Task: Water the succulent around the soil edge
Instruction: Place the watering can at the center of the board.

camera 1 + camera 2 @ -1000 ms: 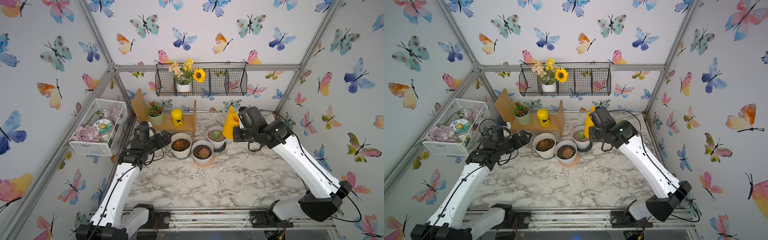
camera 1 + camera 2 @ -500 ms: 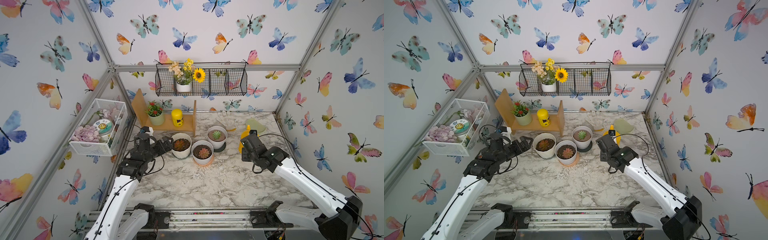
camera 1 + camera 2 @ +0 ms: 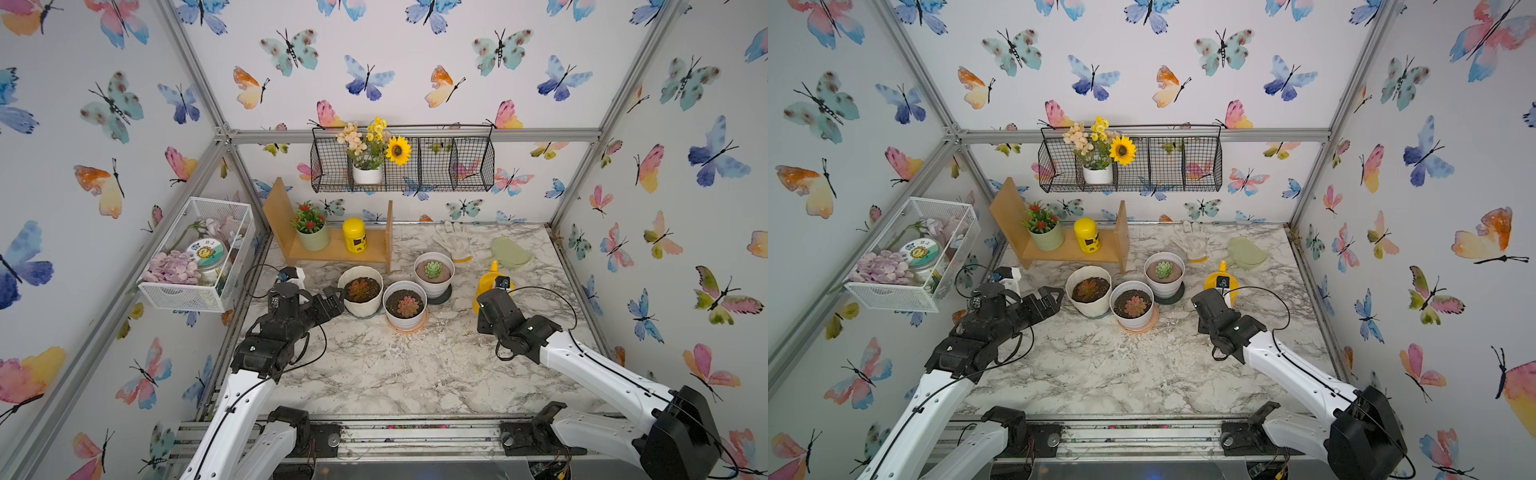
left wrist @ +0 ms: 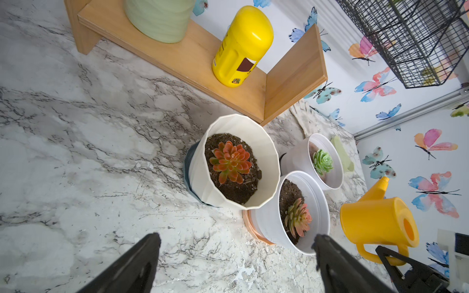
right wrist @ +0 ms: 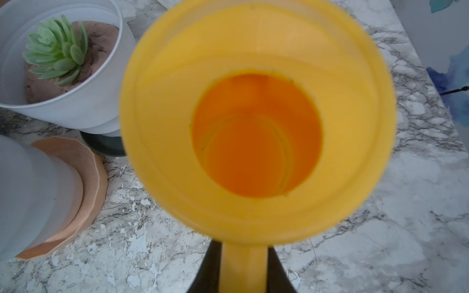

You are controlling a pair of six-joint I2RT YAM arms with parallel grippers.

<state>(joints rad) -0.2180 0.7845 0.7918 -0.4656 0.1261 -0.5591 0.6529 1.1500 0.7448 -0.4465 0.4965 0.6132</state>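
right gripper (image 5: 243, 269) grips the yellow watering can (image 5: 256, 132) by its handle; the green succulent (image 3: 359, 289) lies just to its left, farther from the open left gripper (image 4: 237, 238).

Nothing legible: marks on the round tin lid (image 3: 204, 252) and yellow bottle label (image 4: 245, 64) are too small.

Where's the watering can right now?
In both top views the watering can is right of the green succulent's pot, its handle in the right gripper.
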